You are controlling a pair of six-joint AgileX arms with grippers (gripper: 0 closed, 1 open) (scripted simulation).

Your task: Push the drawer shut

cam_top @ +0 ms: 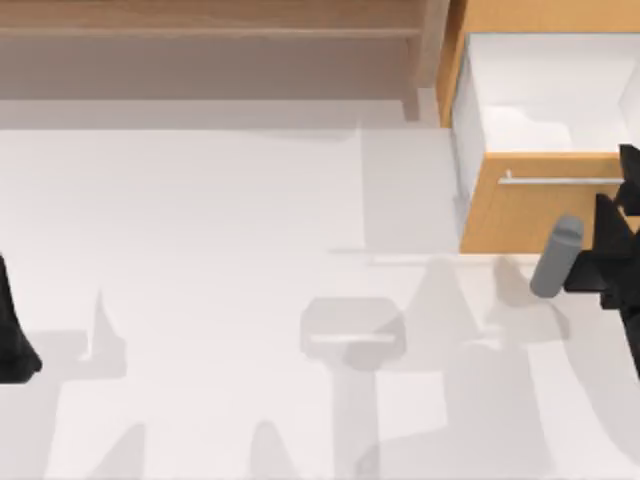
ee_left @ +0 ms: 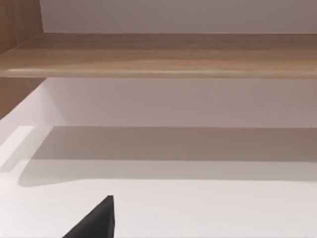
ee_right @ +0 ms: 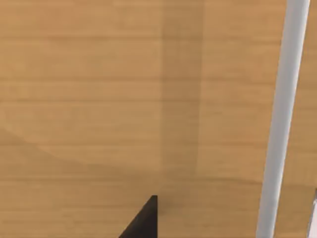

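Your right tool is close to the front of the wide orange-tan wooden drawer. I cannot tell if the tool is open or closed. Push off-centre, and the drawer may jam. It sits at 2 o'clock on the counter, pulled out, white walls showing, thin silver bar handle across.

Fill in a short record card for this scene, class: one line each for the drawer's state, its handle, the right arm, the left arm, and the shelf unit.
Drawer state: drawer open, white inner walls exposed, at the table's far right
Handle: silver bar handle running across the orange-tan front
Right arm: right gripper at the drawer front, close against the wood in its wrist view
Left arm: left gripper parked at the table's left edge
Shelf unit: shelf unit along the back, left of the drawer
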